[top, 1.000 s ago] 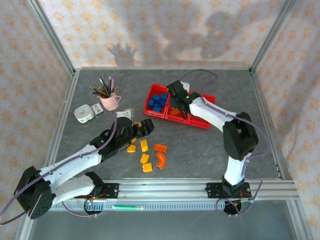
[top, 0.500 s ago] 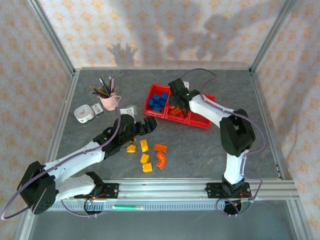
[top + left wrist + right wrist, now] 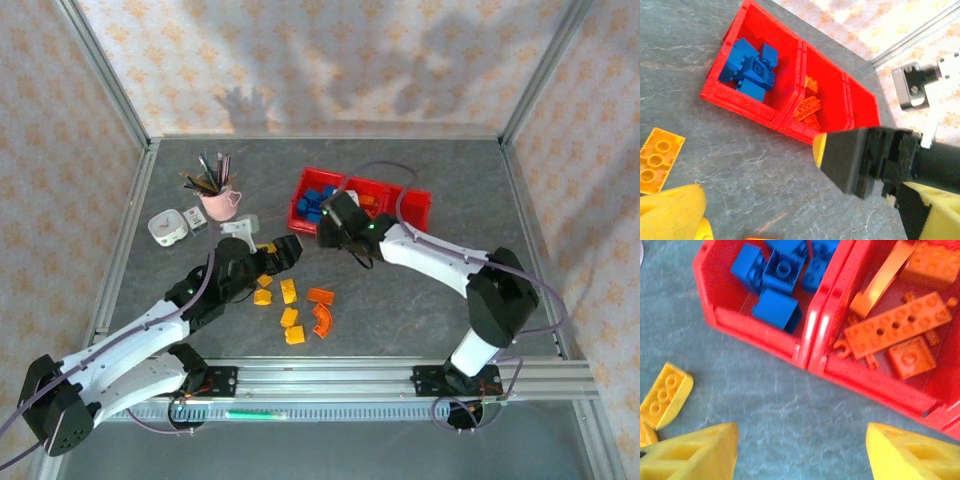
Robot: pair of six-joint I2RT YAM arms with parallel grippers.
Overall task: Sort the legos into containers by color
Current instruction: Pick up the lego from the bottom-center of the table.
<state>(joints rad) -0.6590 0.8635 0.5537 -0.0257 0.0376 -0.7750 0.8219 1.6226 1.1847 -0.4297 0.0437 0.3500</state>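
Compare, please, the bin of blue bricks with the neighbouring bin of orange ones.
The blue-brick bin is the end compartment; the orange-brick bin is the middle one. The former holds chunky blue blocks; the latter holds flatter orange pieces, including a holed plate. Both are red, open-topped and share a wall.

**A:** What sort of place is pictured?

**B:** A robotics lab test cell is suggested. A grey stone-patterned table (image 3: pixel 420 310) is enclosed by aluminium frame posts (image 3: pixel 105 80), and the walls (image 3: pixel 330 60) are covered in an orange floral print.

**A:** What else marks it as a lab?

**B:** Two white robot arms (image 3: pixel 140 335) are bolted to a metal rail (image 3: pixel 330 375) at the near edge. Beyond the left gripper (image 3: pixel 291 247), a pink cup of pens (image 3: pixel 217 200) and small white devices (image 3: pixel 168 228) are set out.
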